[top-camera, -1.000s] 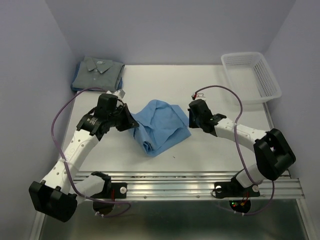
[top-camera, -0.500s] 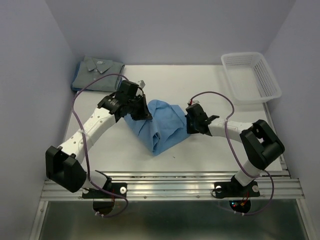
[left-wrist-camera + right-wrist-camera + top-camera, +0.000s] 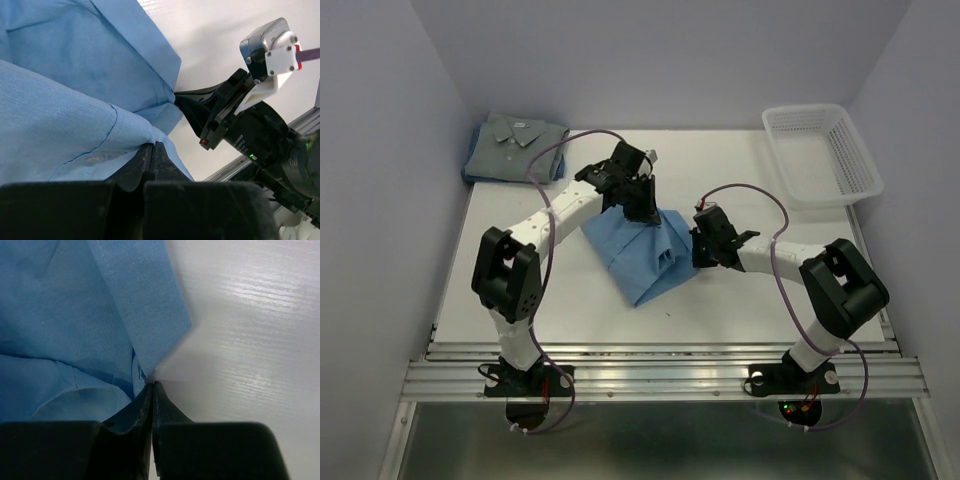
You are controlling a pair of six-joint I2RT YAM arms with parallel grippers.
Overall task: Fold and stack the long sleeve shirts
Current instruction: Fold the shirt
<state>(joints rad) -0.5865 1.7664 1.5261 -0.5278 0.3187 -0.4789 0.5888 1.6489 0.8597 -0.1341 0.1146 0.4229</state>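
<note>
Grey shirt (image 3: 515, 140) lay folded far left; light blue shirt (image 3: 638, 262) was half folded, unstacked, with left tool (image 3: 646, 211) and right tool (image 3: 697, 244) clamped on it.

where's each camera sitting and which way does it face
Top external: above, behind the arms, looking down at the white table; both show.
Left wrist: on its arm, facing the light blue cloth shirt; left gripper shows.
Right wrist: on its arm, facing shirt hem and table; right gripper shows.
Shared: all see the shirt.
</note>
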